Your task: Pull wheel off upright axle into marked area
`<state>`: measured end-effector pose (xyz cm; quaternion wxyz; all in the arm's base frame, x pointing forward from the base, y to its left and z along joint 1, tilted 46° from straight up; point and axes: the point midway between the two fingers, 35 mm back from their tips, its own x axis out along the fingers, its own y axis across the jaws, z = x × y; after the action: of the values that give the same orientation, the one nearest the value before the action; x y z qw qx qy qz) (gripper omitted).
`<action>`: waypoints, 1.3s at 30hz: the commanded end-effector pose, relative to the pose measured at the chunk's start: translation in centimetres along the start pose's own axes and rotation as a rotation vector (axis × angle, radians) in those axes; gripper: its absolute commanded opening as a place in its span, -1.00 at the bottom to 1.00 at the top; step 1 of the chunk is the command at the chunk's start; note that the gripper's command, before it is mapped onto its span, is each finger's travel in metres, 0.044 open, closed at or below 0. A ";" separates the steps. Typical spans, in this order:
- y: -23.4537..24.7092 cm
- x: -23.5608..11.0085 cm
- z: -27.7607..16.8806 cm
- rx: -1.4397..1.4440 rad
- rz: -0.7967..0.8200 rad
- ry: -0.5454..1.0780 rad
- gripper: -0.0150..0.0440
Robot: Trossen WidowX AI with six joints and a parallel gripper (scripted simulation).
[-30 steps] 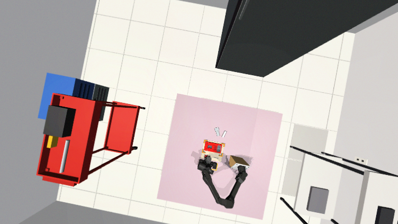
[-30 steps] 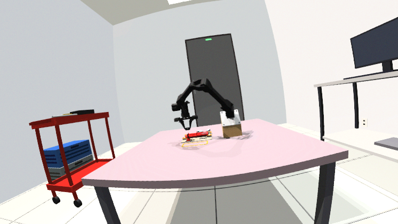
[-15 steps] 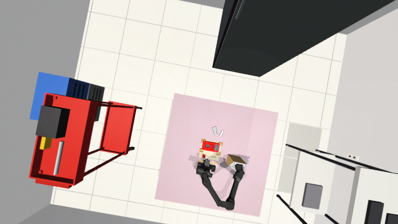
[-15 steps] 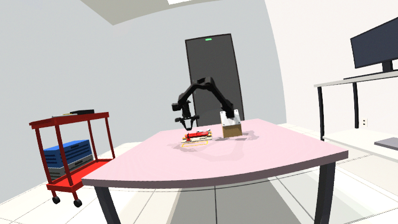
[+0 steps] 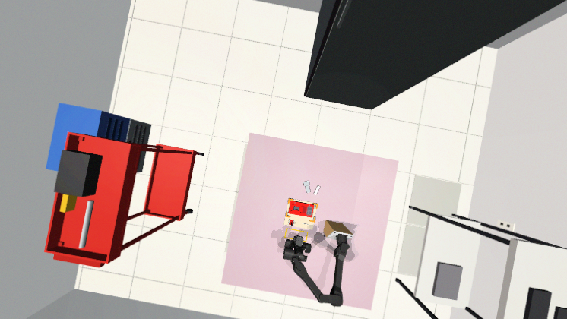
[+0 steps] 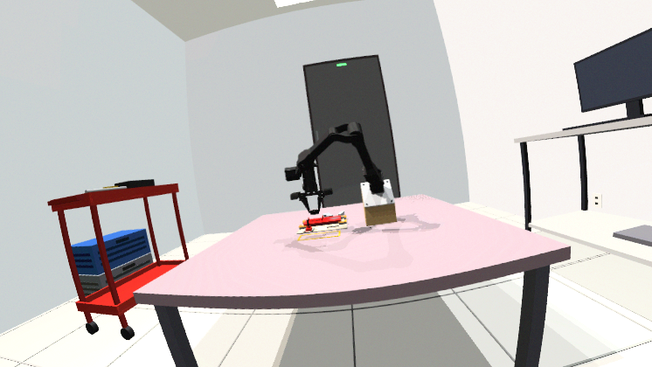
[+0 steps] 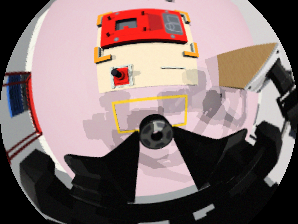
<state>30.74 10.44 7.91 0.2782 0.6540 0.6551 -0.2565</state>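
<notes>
My gripper (image 6: pixel 313 211) (image 7: pixel 155 132) is shut on the black wheel (image 7: pixel 159 136), which has a spoked grey face with a dark hub hole. The wheel is held up off the table, clear of the axle. In the wrist view it overlaps the lower edge of the marked area (image 5: pixel 296 230) (image 6: pixel 319 238) (image 7: pixel 150 99), a yellow outline on the pink table. The upright axle (image 7: pixel 116 73) is a short dark post on a red block (image 7: pixel 123 79) with a pale base, bare of any wheel, up and left of the gripper in the wrist view.
A cream board (image 7: pixel 150 80) beside the marked area carries the red car body (image 5: pixel 296 207) (image 7: pixel 145 25) between orange corner brackets. The arm's base stands on a wooden block (image 5: pixel 331 228) (image 6: pixel 380 215) (image 7: pixel 240 67) to the right. A grey piece (image 5: pixel 306 186) and a white piece (image 5: pixel 316 190) lie beyond the board.
</notes>
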 end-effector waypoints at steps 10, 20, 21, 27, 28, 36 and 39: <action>-0.8 1.4 -1.3 -0.006 0.009 0.007 -0.49; -0.5 5.1 -1.3 -0.006 0.009 0.003 -0.49; -0.5 5.7 -1.3 -0.006 0.009 0.003 -0.49; -0.6 8.9 -1.4 -0.006 0.009 0.007 -0.49; -0.7 9.5 -1.4 -0.005 0.009 0.008 -0.49; -0.9 9.9 -1.7 -0.012 0.005 0.015 -0.40; -0.9 9.9 -1.7 -0.012 0.005 0.015 -0.14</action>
<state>29.93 18.70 2.09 0.2777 0.6559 0.6569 -0.2474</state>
